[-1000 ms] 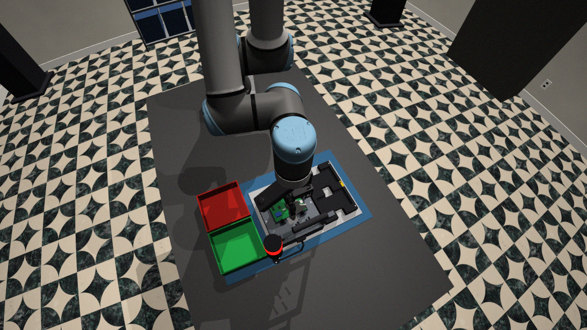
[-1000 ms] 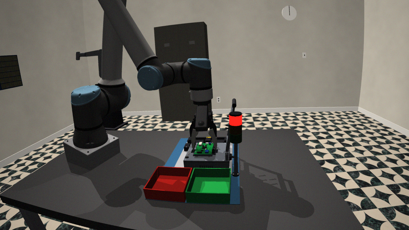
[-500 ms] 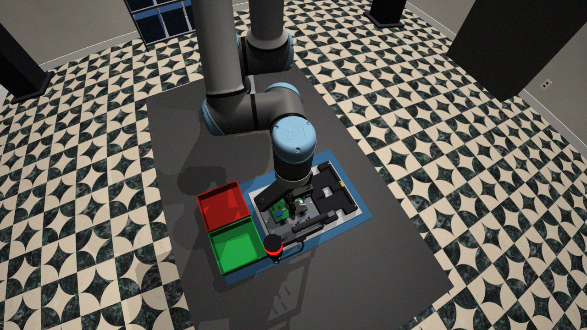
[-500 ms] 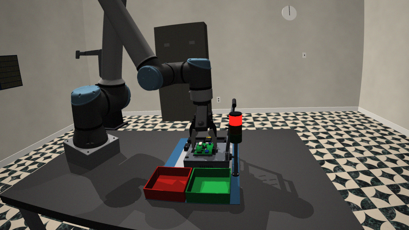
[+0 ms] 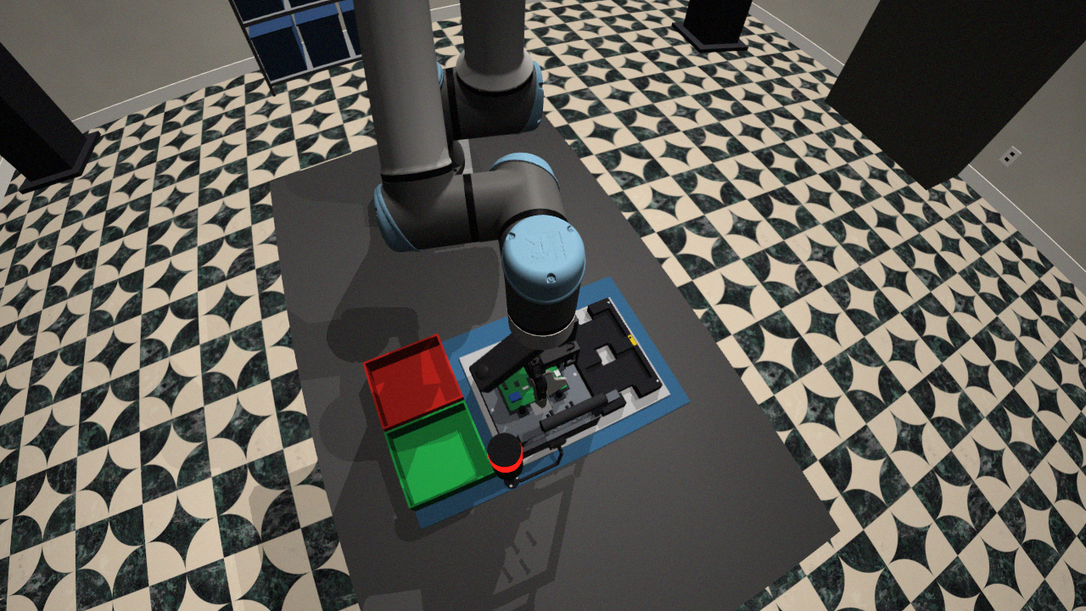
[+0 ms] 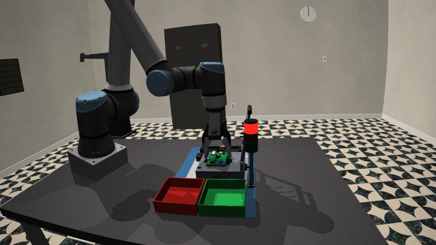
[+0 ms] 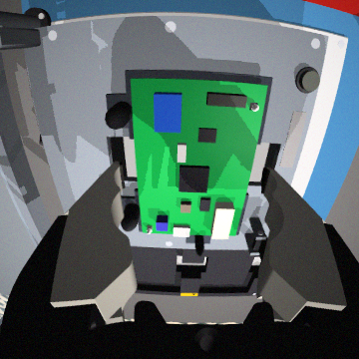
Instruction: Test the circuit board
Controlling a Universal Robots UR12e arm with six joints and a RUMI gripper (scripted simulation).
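From where I stand, the arm's base (image 6: 122,148) is at the far left on the table (image 5: 683,471) (image 6: 305,170) (image 7: 347,199), and a mat (image 5: 677,399) (image 6: 250,207) (image 7: 324,125) lies to its right, with the left bin (image 5: 372,395) (image 6: 176,207) (image 7: 341,5) and right bin (image 5: 400,474) (image 6: 222,211) side by side at its near end. Just behind them sits the tester (image 5: 569,378) (image 6: 219,174) (image 7: 80,65), the board (image 5: 514,391) (image 6: 218,159) (image 7: 229,155) lying flat on it, the raised lid (image 5: 580,410) (image 6: 243,152) (image 7: 20,37) along its right side and the signal light (image 5: 505,453) (image 6: 251,136) at its near right. Behind the tester lies the tray (image 5: 622,372) (image 6: 235,147) (image 7: 160,269), and well beyond the table a cabinet (image 5: 948,83) (image 6: 191,45) stands on the floor.
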